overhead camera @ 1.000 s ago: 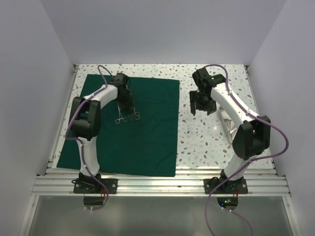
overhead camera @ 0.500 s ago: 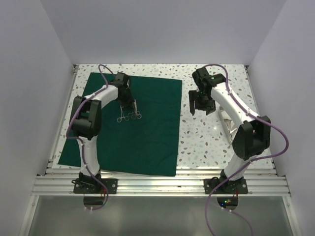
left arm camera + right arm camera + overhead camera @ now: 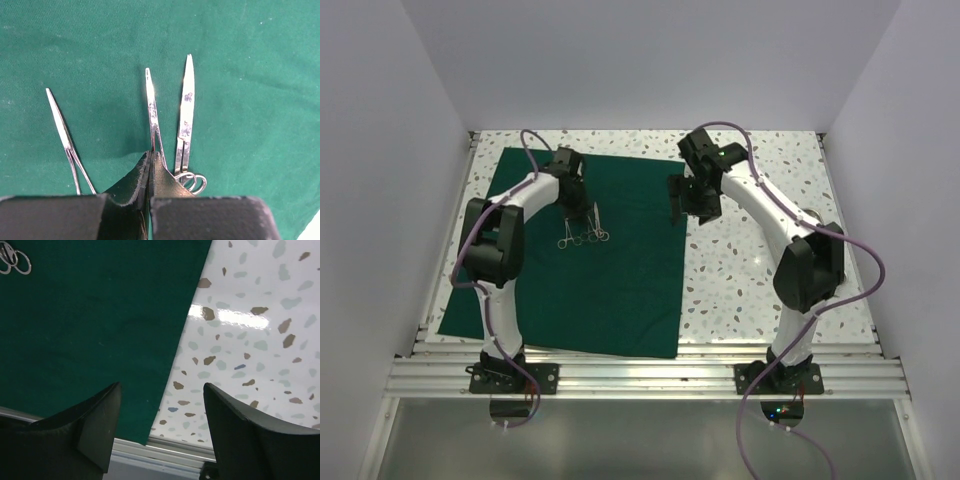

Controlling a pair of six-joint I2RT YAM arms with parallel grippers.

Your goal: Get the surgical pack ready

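Green cloth (image 3: 620,290) now below right pincer (image 3: 688,205)

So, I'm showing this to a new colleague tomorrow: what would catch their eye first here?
The broad dark green cloth lies spread flat over the left part of the speckled table, with three steel instruments side by side on its far half. The left hand is shut on the middle instrument, while the right hand hovers open above the cloth's right edge.
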